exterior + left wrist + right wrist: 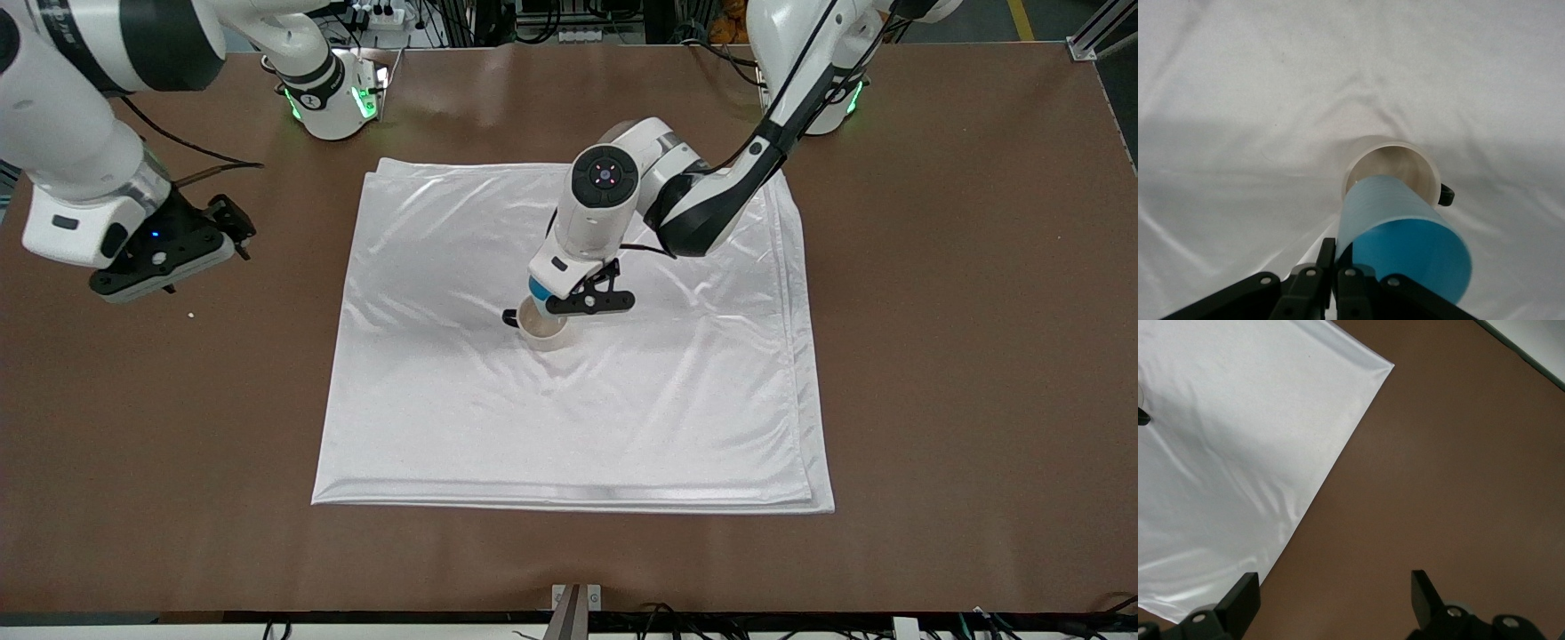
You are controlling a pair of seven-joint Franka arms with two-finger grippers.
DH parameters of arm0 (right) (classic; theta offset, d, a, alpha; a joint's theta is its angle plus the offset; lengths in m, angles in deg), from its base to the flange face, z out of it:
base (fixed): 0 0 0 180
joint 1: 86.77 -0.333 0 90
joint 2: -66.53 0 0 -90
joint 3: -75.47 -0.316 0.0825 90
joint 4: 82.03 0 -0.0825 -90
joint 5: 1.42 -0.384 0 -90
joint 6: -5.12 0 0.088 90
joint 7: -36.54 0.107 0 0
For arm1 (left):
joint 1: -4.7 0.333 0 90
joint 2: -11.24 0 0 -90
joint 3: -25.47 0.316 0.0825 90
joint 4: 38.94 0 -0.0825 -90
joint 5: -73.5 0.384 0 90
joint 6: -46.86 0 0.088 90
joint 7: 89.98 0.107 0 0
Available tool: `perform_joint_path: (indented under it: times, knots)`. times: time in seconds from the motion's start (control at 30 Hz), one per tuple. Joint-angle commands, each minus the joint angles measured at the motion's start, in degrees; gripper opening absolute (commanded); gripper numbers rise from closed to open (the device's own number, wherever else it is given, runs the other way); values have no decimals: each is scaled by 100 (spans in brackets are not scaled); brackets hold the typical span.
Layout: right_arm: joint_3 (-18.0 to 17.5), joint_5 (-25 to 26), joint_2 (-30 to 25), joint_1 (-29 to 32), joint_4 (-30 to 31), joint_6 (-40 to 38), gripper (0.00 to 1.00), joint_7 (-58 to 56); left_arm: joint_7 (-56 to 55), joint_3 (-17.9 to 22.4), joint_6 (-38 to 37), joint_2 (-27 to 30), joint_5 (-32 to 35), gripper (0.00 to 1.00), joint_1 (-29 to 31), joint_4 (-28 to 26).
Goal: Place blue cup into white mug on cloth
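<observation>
The left gripper (pixel 1335 267) was closed on the rim of the blue cup (pixel 1401 240) and held it tilted just above the white mug (pixel 544 327), which stood on the cloth (pixel 569 418) near the table's middle. If released so tilted, the cup could catch the mug's rim and tip it. The right gripper (pixel 1331 600) waited open over the bare table beside the cloth at the right arm's end.
</observation>
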Motion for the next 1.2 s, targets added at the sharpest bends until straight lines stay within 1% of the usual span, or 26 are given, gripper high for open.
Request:
perform_joint_path:
  times: [0.0,0.17,0.27,0.4,0.47,0.63,0.8,1.17]
  knots:
    - [-77,-227,-14,358,-469,-465,100,127,-166,202,238,-196,182,0,-246,205]
    - [-85,-218,-5,551,-689,-518,100,697,-254,211,318,-345,182,0,-281,328]
    - [-77,-191,-5,569,-716,-527,100,1076,-254,228,335,-407,182,0,-307,372]
    - [-85,-261,-14,709,-707,-483,100,1445,-254,228,388,-495,182,0,-316,372]
    - [-85,-384,-31,762,-707,-483,100,1621,-254,237,414,-539,191,0,-334,372]
    - [-85,-481,-57,894,-663,-509,100,1666,-245,308,423,-627,191,0,-386,364]
    - [-85,-499,-58,903,-654,-500,100,1666,-236,430,467,-697,191,0,-483,364]
    - [-77,-587,-66,1043,-654,-465,100,1666,-218,466,669,-899,191,0,-492,364]
